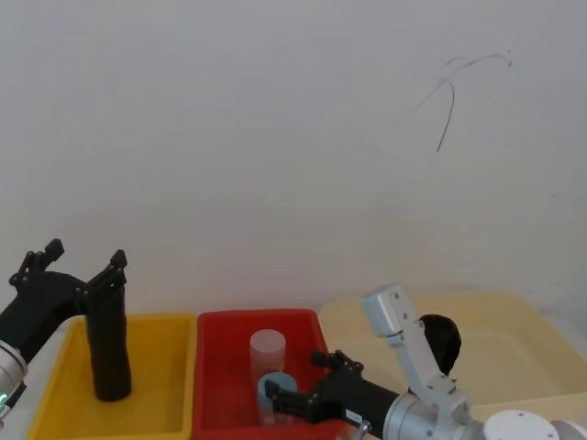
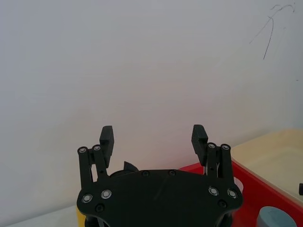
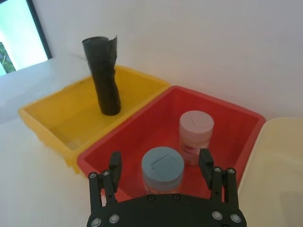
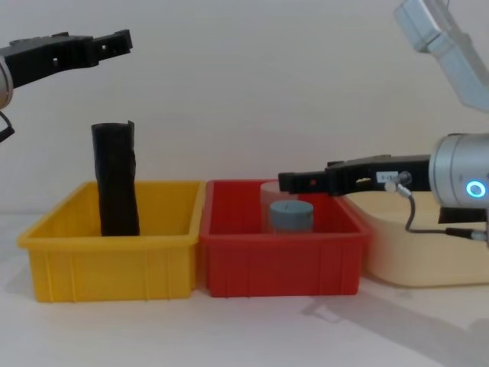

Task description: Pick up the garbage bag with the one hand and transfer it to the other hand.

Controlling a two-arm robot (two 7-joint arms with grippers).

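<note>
The garbage bag (image 4: 116, 182) is a black upright roll standing in the yellow bin (image 4: 114, 260); I see no label band on it. In the right wrist view the garbage bag (image 3: 105, 78) stands at the bin's far side. My left gripper (image 4: 114, 40) hangs open well above the roll's top, not touching it. The left wrist view shows the left gripper (image 2: 154, 135) with its fingers wide apart and nothing between them. My right gripper (image 4: 286, 182) hovers open over the red bin (image 4: 279, 264), just above two jars.
A blue-lidded jar (image 3: 162, 168) and a pale jar (image 3: 195, 137) stand in the red bin. A beige tub (image 4: 428, 252) sits at the right, with a dark rounded object (image 1: 442, 341) in it, partly behind my right arm. A white wall is close behind.
</note>
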